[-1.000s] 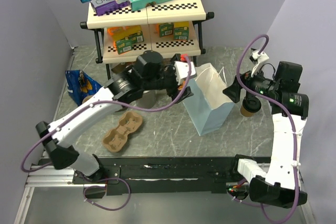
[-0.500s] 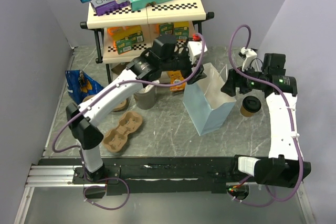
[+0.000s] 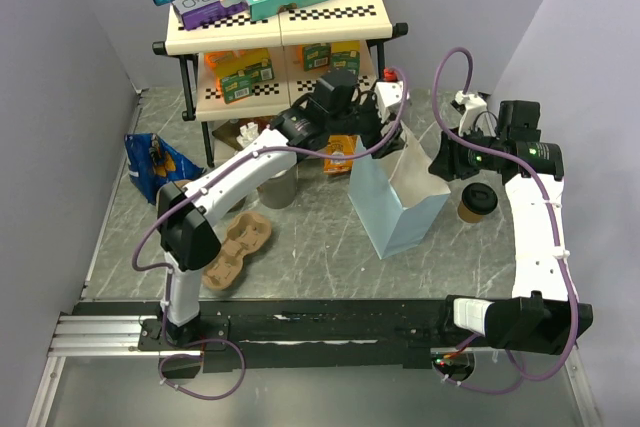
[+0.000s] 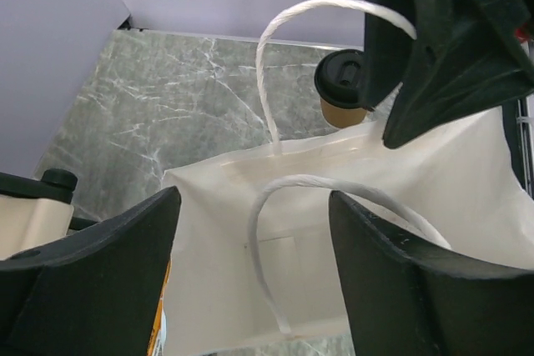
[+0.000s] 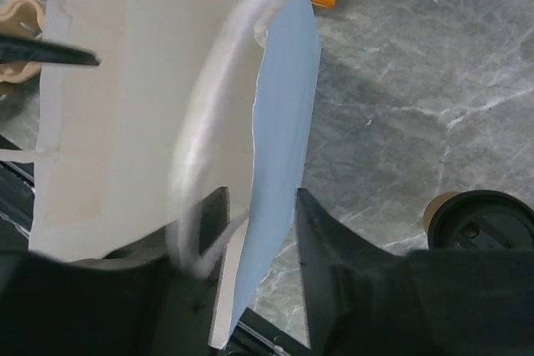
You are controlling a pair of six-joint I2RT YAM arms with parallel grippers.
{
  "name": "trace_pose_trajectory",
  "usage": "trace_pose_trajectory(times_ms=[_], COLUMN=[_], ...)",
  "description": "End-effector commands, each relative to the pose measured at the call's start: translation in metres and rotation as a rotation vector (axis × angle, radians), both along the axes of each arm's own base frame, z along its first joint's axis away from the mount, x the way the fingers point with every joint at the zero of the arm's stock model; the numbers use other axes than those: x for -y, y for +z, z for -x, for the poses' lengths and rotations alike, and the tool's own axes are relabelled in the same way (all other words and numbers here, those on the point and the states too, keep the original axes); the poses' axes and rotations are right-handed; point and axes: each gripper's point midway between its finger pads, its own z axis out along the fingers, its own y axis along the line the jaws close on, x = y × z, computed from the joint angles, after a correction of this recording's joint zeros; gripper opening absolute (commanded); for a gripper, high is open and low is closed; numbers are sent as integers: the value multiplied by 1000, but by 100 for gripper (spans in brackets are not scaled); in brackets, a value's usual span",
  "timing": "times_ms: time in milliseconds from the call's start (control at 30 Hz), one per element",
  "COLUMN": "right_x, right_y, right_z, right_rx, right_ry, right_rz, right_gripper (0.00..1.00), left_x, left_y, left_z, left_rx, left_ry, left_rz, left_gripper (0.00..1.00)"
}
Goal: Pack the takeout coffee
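Grey marble tabletop (image 3: 300, 247), bag (image 3: 395, 212) beside coffee (image 3: 478, 200)

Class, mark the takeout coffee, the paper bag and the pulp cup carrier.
takeout coffee (image 3: 479, 197): top external view, black lid.
paper bag (image 3: 392, 215): top external view, blue side wall.
cup carrier (image 3: 248, 235): top external view, far well.

The takeout coffee (image 3: 478, 201) is a small tan kraft paper cup closed with a round black plastic lid (image 4: 342, 78). It stands upright on the grey marbled desk (image 3: 315, 247), near the right-hand edge. It is outside the pale blue paper bag (image 3: 395, 219), just to the bag's right and not touching it.
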Motion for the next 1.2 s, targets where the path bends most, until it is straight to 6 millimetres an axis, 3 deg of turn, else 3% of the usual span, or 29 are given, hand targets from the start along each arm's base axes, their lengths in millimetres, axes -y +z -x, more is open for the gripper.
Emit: trace_pose_trajectory(times_ms=[0, 67, 100, 167, 200, 233, 300, 333, 433, 700, 733, 833, 867, 933, 1033, 1167], right_x=[-1, -1, -1, 0, 0, 1, 1, 2, 0, -17, -24, -30, -39, -45, -48, -48], right_y=[5, 4, 4, 6, 6, 11, 10, 16, 23, 40, 43, 41, 41, 37, 36, 41], right_z=[4, 1, -1, -8, -10, -14, -21, -25, -37, -48, -45, -39, -36, -32, -29, -31], right_rx=[17, 15, 14, 17, 19, 33, 30, 45, 61, 148, 164, 201, 218, 234, 261, 313], right_ry=[17, 18, 15, 16, 20, 22, 29, 31, 52, 178, 200, 224, 259, 285, 305, 301], right_rz=[15, 16, 13, 11, 12, 16, 18, 20, 17, 66, 73, 114, 123, 157, 190, 220], right_gripper=[37, 31, 29, 28, 26, 25, 20, 18, 11, 4, 4, 1, 0, 0, 0, 0], left_x=[5, 2, -2, -6, -13, -16, -26, -29, -39, -53, -53, -56, -58, -63, -72, -99], left_y=[45, 51, 59, 57, 67, 56, 62, 47, 34, 9, 8, 4, 2, 4, -1, -4], left_z=[1, 9, 16, 35, 45, 56, 72, 79, 97, 121, 122, 121, 121, 120, 120, 123], left_rx=[65, 59, 62, 47, 74, 45, 46, 11, -16, 9, 9, 16, 14, 28, 42, 114], left_ry=[-20, -64, -86, -166, -194, -231, -261, -273, -313, -366, -365, -355, -351, -335, -316, -274], left_rz=[103, 115, 120, 112, 118, 101, 104, 75, 37, -48, -51, -71, -81, -87, -121, -184], left_gripper=[64, 53, 41, 27, 14, 9, 1, 1, 1, 1, 2, 25, 39, 54, 65, 75])
